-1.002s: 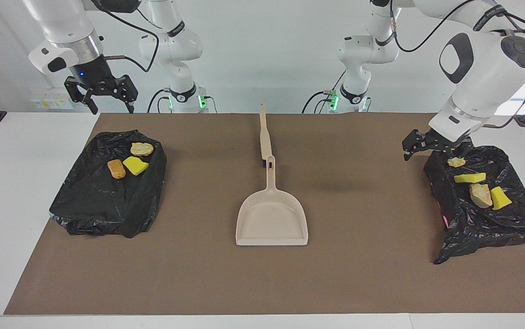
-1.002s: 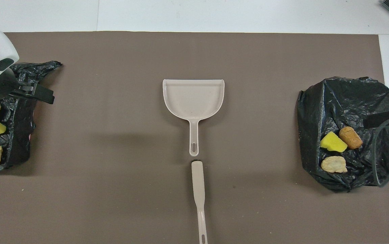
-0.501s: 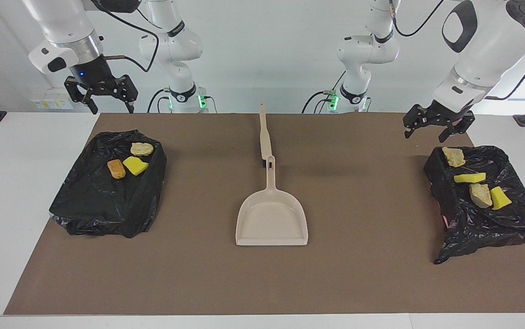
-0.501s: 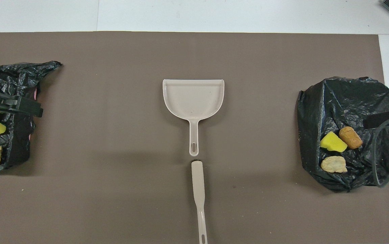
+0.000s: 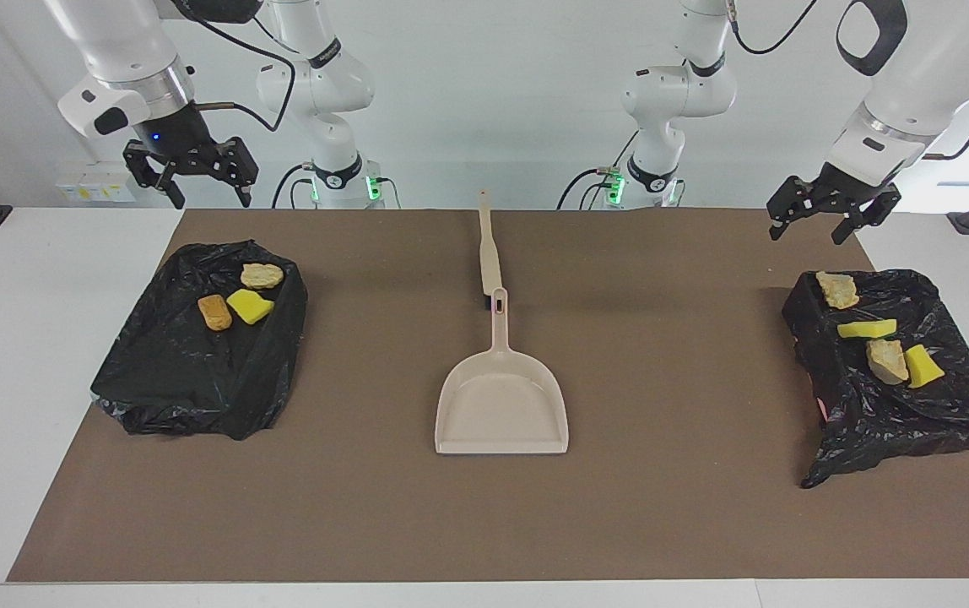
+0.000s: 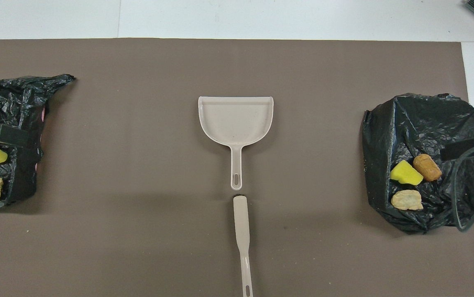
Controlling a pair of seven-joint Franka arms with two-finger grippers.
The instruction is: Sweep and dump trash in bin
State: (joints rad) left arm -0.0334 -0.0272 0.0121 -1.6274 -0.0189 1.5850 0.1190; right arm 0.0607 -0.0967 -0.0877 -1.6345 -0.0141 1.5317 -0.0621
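We judge the trash [image 5: 250, 305] light and soft; left pincer [image 5: 822, 213] and right pincer [image 5: 191, 174], both spread apart, hang above it, holding nothing.

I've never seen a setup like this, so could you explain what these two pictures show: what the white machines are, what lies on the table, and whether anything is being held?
They are two robot arms. One picture faces them across the table; the other looks down from above their end. The left gripper and right gripper hang open and empty, each near its own black bag. The bag at the left arm's end carries four scraps; the bag at the right arm's end carries three. Between them, on the brown mat, lie a beige dustpan and a brush.
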